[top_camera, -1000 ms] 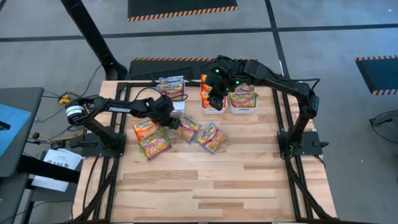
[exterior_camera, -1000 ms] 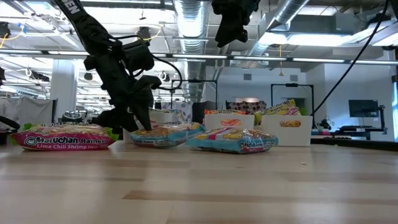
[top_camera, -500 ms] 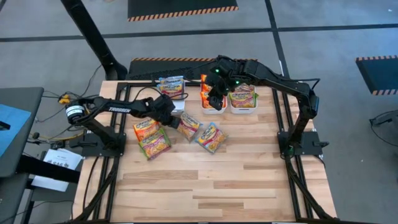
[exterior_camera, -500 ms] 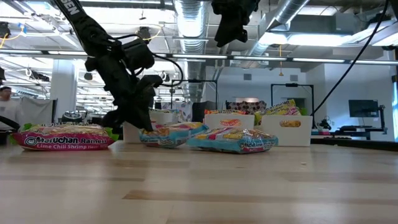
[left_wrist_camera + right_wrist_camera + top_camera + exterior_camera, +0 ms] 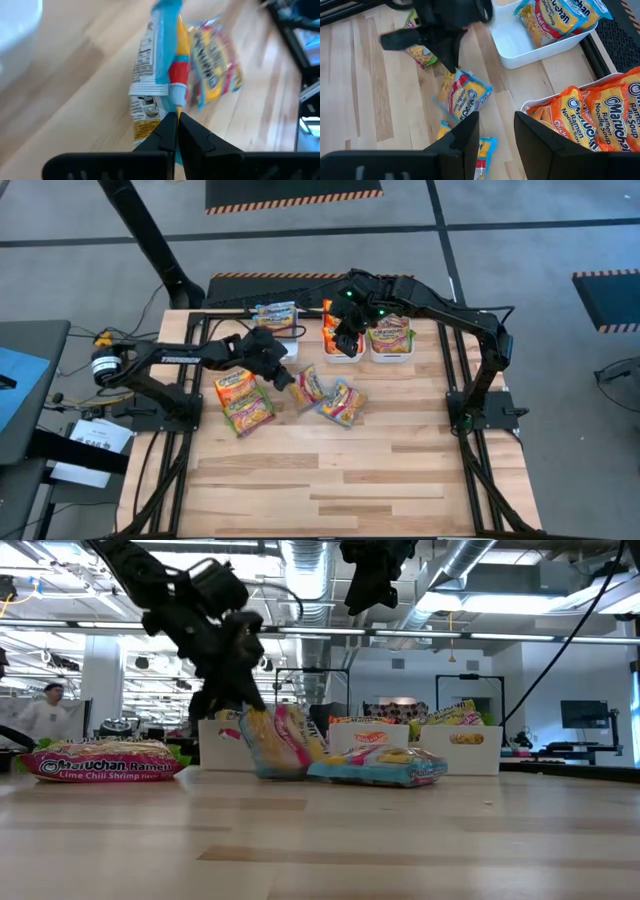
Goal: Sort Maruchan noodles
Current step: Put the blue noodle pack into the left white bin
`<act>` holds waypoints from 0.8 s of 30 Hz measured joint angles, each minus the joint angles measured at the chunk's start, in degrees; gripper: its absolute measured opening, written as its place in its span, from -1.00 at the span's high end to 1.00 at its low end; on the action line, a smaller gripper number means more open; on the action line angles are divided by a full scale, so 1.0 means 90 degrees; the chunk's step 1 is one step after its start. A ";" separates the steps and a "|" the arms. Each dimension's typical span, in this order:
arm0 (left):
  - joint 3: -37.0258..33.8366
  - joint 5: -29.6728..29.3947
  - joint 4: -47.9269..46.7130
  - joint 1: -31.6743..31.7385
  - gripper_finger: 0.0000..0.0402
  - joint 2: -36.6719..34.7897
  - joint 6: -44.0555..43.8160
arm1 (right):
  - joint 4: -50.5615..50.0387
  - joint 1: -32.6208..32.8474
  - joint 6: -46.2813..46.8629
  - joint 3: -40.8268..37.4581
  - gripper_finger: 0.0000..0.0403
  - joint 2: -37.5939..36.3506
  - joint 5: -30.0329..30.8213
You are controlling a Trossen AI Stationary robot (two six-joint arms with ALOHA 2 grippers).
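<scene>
A: Noodles, the blue-edged packet (image 5: pixel 309 384): centre of the high view, tipped up on edge, hanging from the left gripper (image 5: pixel 283 376). One end seems to touch the wood in the low view.

B: Why on edge?

A: Pinched at its seam, so the rest hangs. In the left wrist view the fingers (image 5: pixel 165 134) are pressed together right on the packet's sealed edge. Probably bound for the left bin (image 5: pixel 290 346), upper centre-left, which has a blue packet (image 5: pixel 276 317) at its far end.

B: Other packets?

A: Second loose blue one (image 5: pixel 342 401) flat on the table (image 5: pixel 400 470), just right of the held one, near it; can't tell if touching. One pink-green one (image 5: pixel 242 399), lime chili shrimp by the label, flat at centre-left. Orange packets (image 5: pixel 338 332) stand in the middle bin (image 5: pixel 342 357), upper centre. Green-edged ones (image 5: pixel 391 330) in the right bin (image 5: pixel 392 356) beside it. Sorted by colour, looks like.

B: Right claw?

A: Right gripper (image 5: pixel 348 320) hovers over the orange bin, top centre of the low view, well above the table. Jaws spread in its wrist view, nothing between them. Waiting, I'd say.

B: Risk?

A: Thin seam grip; packet could slip or swing.
</scene>
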 joint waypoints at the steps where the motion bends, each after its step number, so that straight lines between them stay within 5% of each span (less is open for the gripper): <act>1: 0.0012 -0.0083 -0.0007 -0.0004 1.00 -0.0125 0.0030 | 0.0000 0.0002 0.0000 0.0000 0.27 0.0000 0.0000; 24: 0.0021 -0.0636 -0.0850 0.0523 1.00 -0.0622 0.0686 | 0.0153 0.0002 -0.0294 0.0001 0.41 0.0006 -0.0002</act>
